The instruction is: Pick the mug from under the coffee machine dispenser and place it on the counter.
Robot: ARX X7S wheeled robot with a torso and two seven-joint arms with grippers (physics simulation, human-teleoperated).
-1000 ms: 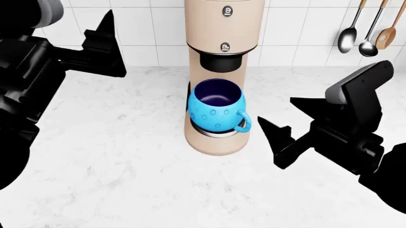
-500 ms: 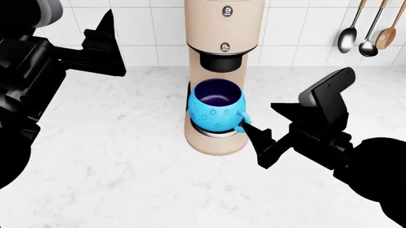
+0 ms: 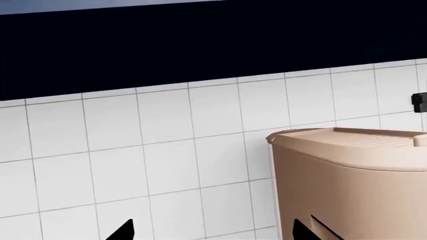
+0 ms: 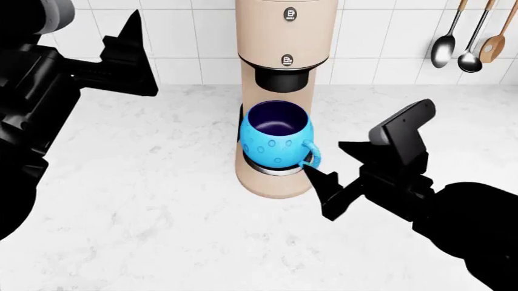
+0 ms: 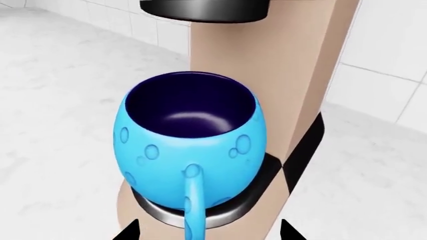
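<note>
A small round-bellied bright blue mug with darker dots (image 4: pixel 276 139) stands upright on the round black-and-silver drip tray (image 4: pixel 270 168) of a tall beige column-shaped coffee machine (image 4: pixel 279 91), right under its black cylindrical nozzle (image 4: pixel 283 79). The mug's loop handle (image 4: pixel 311 154) points toward the black right hand (image 4: pixel 333 167), whose two pointed fingers are spread apart; the nearer fingertip (image 4: pixel 312 173) sits just beside the handle. The black left hand (image 4: pixel 130 57) hangs well off to the side, above the white marble-look worktop (image 4: pixel 145 200). Three utensils (image 4: pixel 467 39) hang on the white tiled wall (image 4: pixel 194 36).
</note>
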